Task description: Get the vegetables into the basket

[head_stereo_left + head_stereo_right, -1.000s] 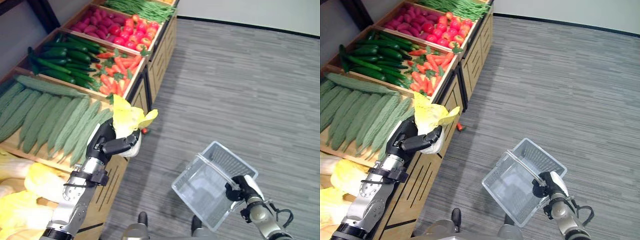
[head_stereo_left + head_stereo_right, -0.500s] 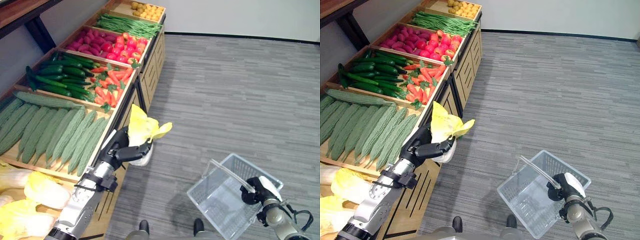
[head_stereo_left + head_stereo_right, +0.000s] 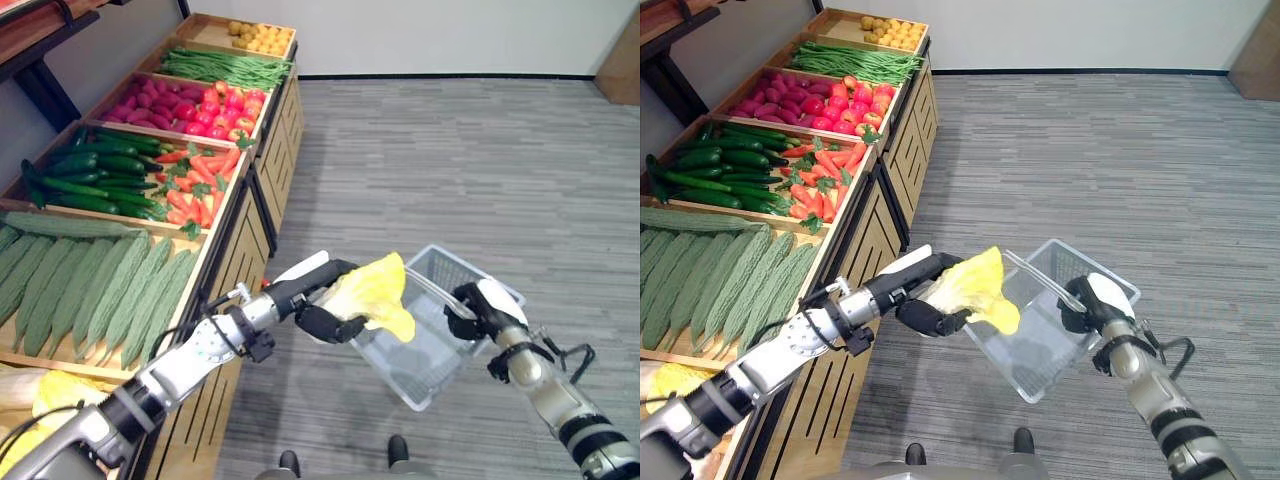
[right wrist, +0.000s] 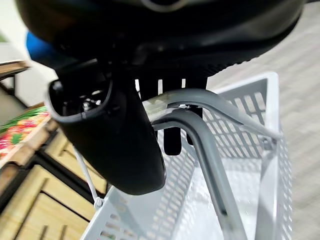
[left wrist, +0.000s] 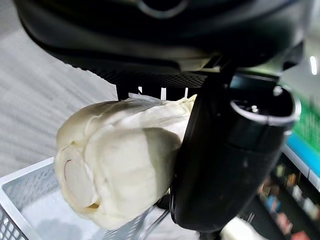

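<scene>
My left hand (image 3: 322, 322) is shut on a yellow-leaved cabbage (image 3: 372, 295) and holds it over the near rim of the grey mesh basket (image 3: 432, 345). The left wrist view has the cabbage's pale base (image 5: 117, 155) against the thumb (image 5: 225, 150), with the basket's mesh (image 5: 25, 200) just beyond it. My right hand (image 3: 478, 308) is shut on the basket's grey handle (image 4: 210, 145) and holds the basket tilted above the floor. In the right eye view the cabbage (image 3: 975, 288) overlaps the basket's left corner (image 3: 1035, 345).
A wooden produce stand (image 3: 255, 215) runs along the left with bins of bitter gourds (image 3: 100, 290), cucumbers (image 3: 95, 175), carrots (image 3: 200, 180), red vegetables (image 3: 190, 105) and green beans (image 3: 225, 68). More yellow cabbages (image 3: 45, 395) lie at the near end. Grey carpet (image 3: 480, 170) stretches to the right.
My left arm swung the cabbage right, away from the stand, to the basket's rim. My right hand raised the basket and brought it left toward the cabbage. The camera also shifted.
</scene>
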You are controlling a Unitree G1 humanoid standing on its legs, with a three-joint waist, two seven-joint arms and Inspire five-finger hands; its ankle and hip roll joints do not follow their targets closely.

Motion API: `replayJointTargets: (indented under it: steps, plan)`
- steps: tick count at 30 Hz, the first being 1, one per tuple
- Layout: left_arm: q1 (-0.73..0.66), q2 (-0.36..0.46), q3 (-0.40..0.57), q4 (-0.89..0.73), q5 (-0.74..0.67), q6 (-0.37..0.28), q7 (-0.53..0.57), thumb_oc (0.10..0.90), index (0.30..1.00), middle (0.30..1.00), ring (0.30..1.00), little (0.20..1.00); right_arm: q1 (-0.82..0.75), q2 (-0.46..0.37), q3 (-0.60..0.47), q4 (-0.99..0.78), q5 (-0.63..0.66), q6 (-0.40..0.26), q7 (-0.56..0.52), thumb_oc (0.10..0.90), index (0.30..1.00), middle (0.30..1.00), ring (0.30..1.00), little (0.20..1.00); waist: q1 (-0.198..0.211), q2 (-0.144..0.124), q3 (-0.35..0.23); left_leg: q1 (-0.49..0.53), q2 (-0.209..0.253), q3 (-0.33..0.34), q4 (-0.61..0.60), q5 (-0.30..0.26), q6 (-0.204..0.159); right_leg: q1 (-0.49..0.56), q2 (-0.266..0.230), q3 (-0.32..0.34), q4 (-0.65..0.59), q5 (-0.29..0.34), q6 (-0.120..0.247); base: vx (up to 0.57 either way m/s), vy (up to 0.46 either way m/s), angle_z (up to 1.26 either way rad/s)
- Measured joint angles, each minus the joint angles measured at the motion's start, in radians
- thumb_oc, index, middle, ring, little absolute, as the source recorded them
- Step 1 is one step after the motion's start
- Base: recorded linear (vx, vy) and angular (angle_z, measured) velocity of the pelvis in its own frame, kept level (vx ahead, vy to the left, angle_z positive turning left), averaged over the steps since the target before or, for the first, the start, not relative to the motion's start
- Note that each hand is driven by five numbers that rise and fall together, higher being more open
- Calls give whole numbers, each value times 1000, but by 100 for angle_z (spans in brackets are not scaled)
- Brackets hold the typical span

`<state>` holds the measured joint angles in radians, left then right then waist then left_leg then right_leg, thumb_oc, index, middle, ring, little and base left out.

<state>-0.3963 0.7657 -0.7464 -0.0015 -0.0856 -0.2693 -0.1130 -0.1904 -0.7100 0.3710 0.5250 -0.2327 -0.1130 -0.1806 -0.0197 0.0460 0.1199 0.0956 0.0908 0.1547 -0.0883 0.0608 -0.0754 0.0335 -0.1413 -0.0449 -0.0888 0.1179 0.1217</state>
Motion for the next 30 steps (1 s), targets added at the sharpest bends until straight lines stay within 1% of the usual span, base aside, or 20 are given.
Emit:
replayJointTargets:
  steps: [2, 3, 4, 5, 8, 10, 12, 13, 16, 19, 22, 24, 25, 26, 27, 28, 29, 30]
  plan:
    - [-62, 6, -55, 33, 97, -8, 5, 400, 300, 300, 300, 300, -38, -2, 37, -7, -1, 0, 3, 400, 300, 300, 300, 300, 0, 0, -1, 0, -1, 0, 0, 0, 0, 0, 0, 0, 0, 1, 0, 0, 0, 0]
    - [-74, -3, -64, 52, 134, -16, 7, 400, 300, 300, 300, 300, -41, -2, 39, -28, -1, -4, 3, 400, 300, 300, 300, 300, 1, 0, -1, -1, -1, 1, 0, 0, 0, -1, -1, 0, 0, 1, 0, 0, 0, 0]
    - [-73, -5, -65, 57, 164, -19, 12, 400, 300, 300, 300, 300, -43, -2, 43, -44, 1, -16, 3, 400, 300, 300, 300, 300, 2, 0, -1, -1, -1, 1, 0, 0, 0, -2, -1, -1, 0, 1, 0, 0, 0, 0]
    - [-78, -22, -68, 102, 252, -38, 35, 400, 300, 300, 300, 300, -71, -1, 76, -71, 1, -16, 7, 400, 300, 300, 300, 300, -1, -1, -2, 0, -1, 1, 0, 0, 0, -2, 0, -1, 0, 1, 0, 0, 0, 0]
    - [-78, -48, -66, 170, 361, -44, 68, 400, 300, 300, 300, 300, -78, 13, 81, -128, 16, -28, 12, 400, 300, 300, 300, 300, 5, -1, -2, -1, 0, 0, 0, 0, 0, -2, 0, -2, 0, 1, 0, 0, 0, 0]
    - [-71, -68, -65, 226, 390, -41, 89, 400, 300, 300, 300, 300, -78, 31, 82, -155, 36, -28, 21, 400, 300, 300, 300, 300, 3, -3, -3, -1, 0, 0, 0, 0, 0, -2, 0, -2, 0, 1, 0, 0, 0, 0]
    - [-66, -70, -65, 242, 403, -37, 90, 400, 300, 300, 300, 300, -78, 42, 89, -167, 46, -29, 25, 400, 300, 300, 300, 300, 4, -5, -3, -2, 0, 0, 0, 0, 0, -3, 0, -2, 0, 1, 0, 0, 0, 0]
    - [-59, -75, -63, 262, 427, -37, 111, 400, 300, 300, 300, 300, -78, 66, 97, -169, 72, -29, 29, 400, 300, 300, 300, 300, 4, -6, -4, -1, 0, 0, 0, 0, 0, -2, 0, -2, 0, 1, 0, 0, 0, 0]
    - [-58, -91, -63, 296, 466, -33, 140, 400, 300, 300, 300, 300, -78, 101, 112, -175, 95, -29, 33, 400, 300, 300, 300, 300, 3, -6, -4, -1, 0, 0, 0, 0, 0, -2, 0, -2, 0, 1, 0, 0, 0, 0]
    - [-58, -116, -62, 331, 528, -27, 172, 400, 300, 300, 300, 300, -78, 110, 138, -225, 118, -28, 48, 400, 300, 300, 300, 300, 3, -8, -5, -1, 0, 1, 0, 0, 0, -3, 0, -1, 0, 1, 0, 0, 0, 0]
    - [-57, -120, -61, 343, 559, -20, 187, 400, 300, 300, 300, 300, -77, 113, 146, -259, 134, -28, 62, 400, 300, 300, 300, 300, 1, -15, -7, -1, 1, 3, 0, 0, 0, -3, 1, 0, 0, 1, 0, 0, 0, 0]
    - [-47, -124, -40, 366, 577, -13, 201, 400, 300, 300, 300, 300, -77, 114, 146, -285, 137, -29, 64, 400, 300, 300, 300, 300, 1, -21, -11, 0, 1, 5, 0, 0, 0, -4, 2, 2, 0, 1, 0, 0, 0, 0]
    - [-41, -126, -32, 370, 578, -13, 206, 420, 327, 327, 327, 327, -77, 114, 146, -287, 151, -29, 66, 400, 300, 300, 300, 300, 0, -23, -12, 0, 1, 5, 0, 0, 0, -4, 2, 3, 0, 1, 0, 0, 0, 0]
    - [-32, -132, -20, 379, 578, -12, 219, 600, 580, 580, 580, 580, -77, 114, 146, -291, 161, -29, 67, 400, 300, 300, 300, 300, 0, -25, -13, 0, 1, 6, 0, 0, 0, -4, 2, 4, 0, 1, 0, 0, 0, 0]
    - [-24, -142, -9, 390, 580, -10, 229, 702, 723, 723, 723, 723, -77, 114, 146, -293, 165, -29, 68, 400, 300, 300, 300, 300, 0, -26, -14, 0, 1, 7, 0, 0, 0, -5, 2, 5, 0, 1, 0, -3, -4, -4]
    - [-13, -157, 0, 411, 598, 8, 243, 900, 1000, 1000, 1000, 1000, -77, 115, 146, -295, 173, -29, 68, 400, 300, 300, 300, 300, 0, -30, -15, 1, 1, 9, 0, 0, 0, -6, 2, 6, 0, 1, 0, -3, -4, -4]
    - [-4, -162, 6, 418, 607, 12, 252, 900, 1000, 1000, 1000, 1000, -75, 116, 146, -295, 174, -29, 68, 400, 300, 300, 300, 300, -1, -32, -16, 1, 1, 10, 0, 0, 0, -6, 2, 8, 0, 2, 0, -4, -8, -10]
    - [11, -183, 16, 446, 637, 33, 266, 900, 1000, 1000, 1000, 1000, -75, 117, 146, -295, 174, -29, 68, 400, 300, 300, 300, 300, 1, -34, -17, 1, 2, 18, 0, 0, 0, -12, 3, 14, 0, 4, 0, -1, -4, -11]
